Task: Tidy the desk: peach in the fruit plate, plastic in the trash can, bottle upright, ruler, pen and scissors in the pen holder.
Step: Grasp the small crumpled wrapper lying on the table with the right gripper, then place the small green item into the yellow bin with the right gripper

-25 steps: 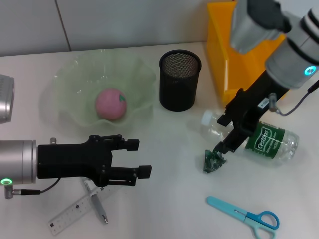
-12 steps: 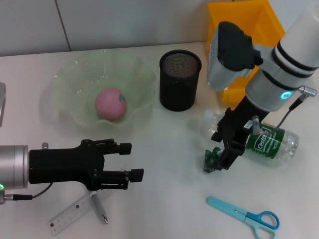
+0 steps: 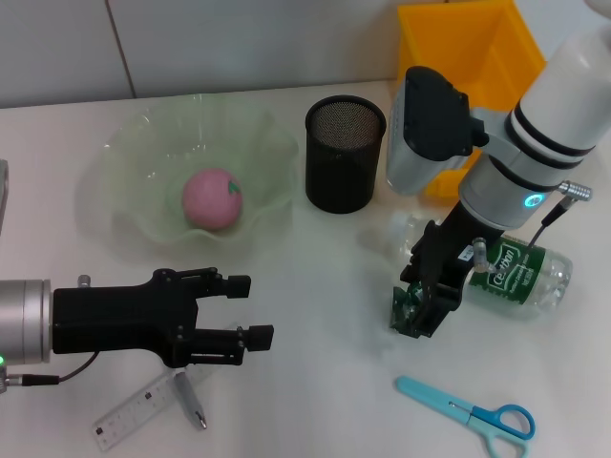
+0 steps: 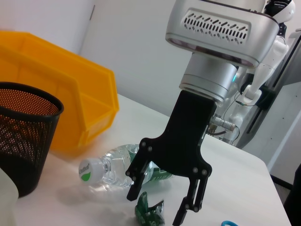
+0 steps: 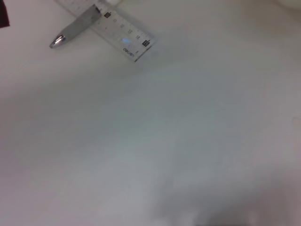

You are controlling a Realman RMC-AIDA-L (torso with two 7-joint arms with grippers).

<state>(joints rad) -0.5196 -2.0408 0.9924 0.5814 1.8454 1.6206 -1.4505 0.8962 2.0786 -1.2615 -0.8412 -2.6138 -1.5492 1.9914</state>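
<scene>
Head view: right tool (image 3: 420, 307) partly hides green plastic (image 3: 405, 307).

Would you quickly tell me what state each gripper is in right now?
Left gripper: open, holding nothing, above the desk.
Right gripper: open, fingers straddling the green plastic scrap, not gripping it.

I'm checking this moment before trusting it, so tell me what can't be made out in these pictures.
- Crumpled green plastic: in the head view the right claw covers most of it; contact cannot be told.
- Bottle: the right arm hides its middle in the head view.
- Pen and ruler: the left claw hides their upper ends in the head view.
- Right wrist view: mostly bare table; its own claw is not shown.
</scene>
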